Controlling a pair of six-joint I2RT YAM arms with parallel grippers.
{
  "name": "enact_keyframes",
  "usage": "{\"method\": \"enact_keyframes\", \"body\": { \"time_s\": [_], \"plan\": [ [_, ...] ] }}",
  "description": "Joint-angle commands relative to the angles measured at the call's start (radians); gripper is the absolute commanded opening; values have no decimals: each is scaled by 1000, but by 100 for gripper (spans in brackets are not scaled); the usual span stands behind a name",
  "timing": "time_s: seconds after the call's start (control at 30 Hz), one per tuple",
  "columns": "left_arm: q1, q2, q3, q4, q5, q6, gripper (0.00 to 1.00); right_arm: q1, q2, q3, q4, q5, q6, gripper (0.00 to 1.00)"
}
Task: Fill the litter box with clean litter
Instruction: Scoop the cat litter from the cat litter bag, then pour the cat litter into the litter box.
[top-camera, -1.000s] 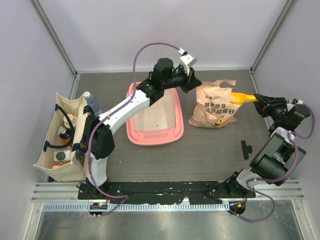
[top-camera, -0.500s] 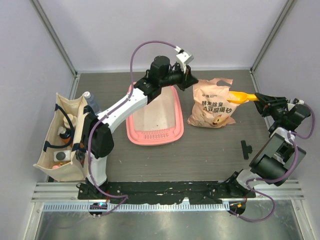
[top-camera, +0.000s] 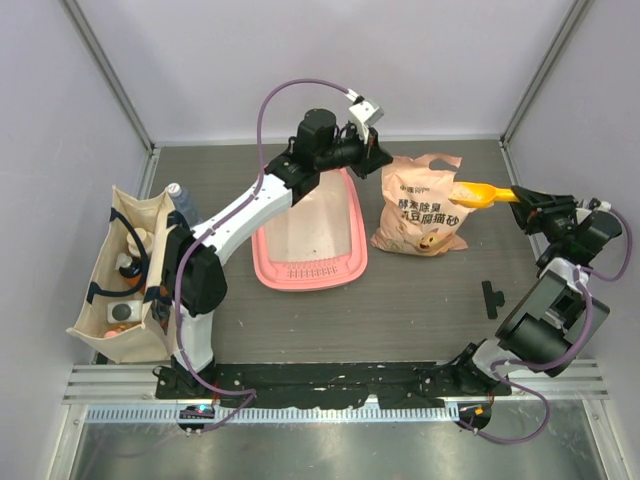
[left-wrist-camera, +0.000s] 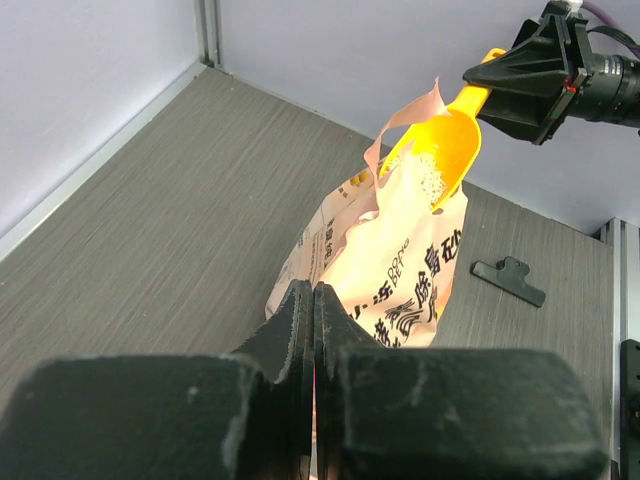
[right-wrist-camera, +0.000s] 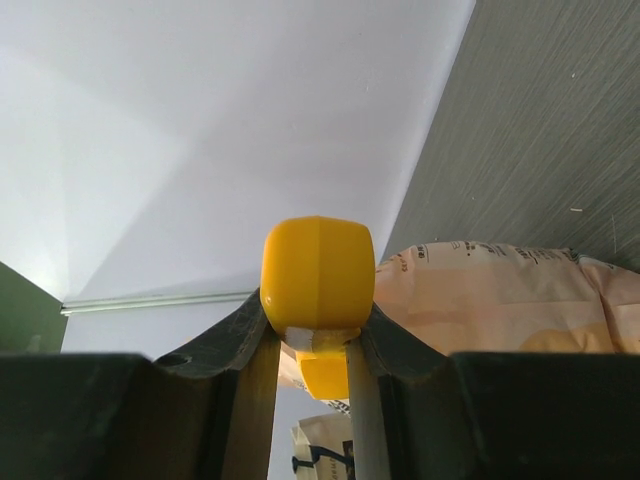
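Note:
The pink litter box (top-camera: 345, 262) lies flat in the middle of the table, its pale floor mostly bare. To its right stands the peach litter bag (top-camera: 420, 208) (left-wrist-camera: 400, 270). My left gripper (top-camera: 378, 152) (left-wrist-camera: 314, 290) is shut on the bag's upper left edge, and a thin peach sliver shows between its fingers. At the bag's open mouth my right gripper (top-camera: 518, 197) (right-wrist-camera: 315, 330) is shut on the handle of the yellow scoop (top-camera: 478, 193) (right-wrist-camera: 318, 270). A little clean litter (left-wrist-camera: 432, 180) lies in the scoop's bowl (left-wrist-camera: 440, 150).
A beige tote bag (top-camera: 125, 270) with bottles in it stands at the left edge. A black clip (top-camera: 492, 298) (left-wrist-camera: 510, 282) lies on the table right of the litter bag. Grey walls close in the back and both sides.
My left gripper has drawn back and to the left, pulling the bag's top corner with it; the bag has shifted slightly left. The right arm and scoop have stayed put.

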Motion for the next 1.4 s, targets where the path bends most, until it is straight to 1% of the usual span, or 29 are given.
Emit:
{"method": "enact_keyframes", "body": {
  "time_s": [0.0,0.1,0.13,0.2,0.27,0.3,0.43,0.47,0.5,0.63,0.77,0.93,1.03,1.2,1.27,1.37],
  "plan": [
    [43,-86,12,131,-18,-2,0,-30,-42,-63,99,28,14,1],
    [43,-89,11,127,-24,7,0,-28,-16,-100,200,13,83,1],
    [43,-90,11,123,-24,9,0,-28,12,-106,282,10,103,1],
    [43,-92,11,114,-26,10,0,-28,44,-126,367,4,199,1],
    [43,-96,11,107,-23,18,0,-28,30,-117,371,19,214,1],
    [43,-98,15,102,-23,19,0,-28,26,-115,416,25,214,1],
    [43,-93,25,87,-23,29,0,-31,33,-141,469,24,255,1],
    [43,-92,26,85,-23,30,0,-31,43,-156,483,20,266,1],
    [43,-89,26,85,-21,30,0,-31,53,-170,531,16,287,1],
    [43,-87,34,85,-21,24,0,-48,76,-192,572,10,313,1],
    [43,-89,35,90,-20,26,0,-63,96,-131,564,17,335,1],
    [43,-90,32,97,-24,24,0,-63,61,-71,454,-6,289,1],
    [43,-90,34,97,-29,33,0,-63,40,-72,418,-10,272,1],
    [45,-87,37,107,-29,24,0,-66,26,-77,406,-7,264,1],
    [43,-90,37,110,-40,23,0,-72,6,-49,392,2,260,1],
    [43,-96,34,110,-52,24,3,-72,-16,23,345,27,235,1]
  ]
}}
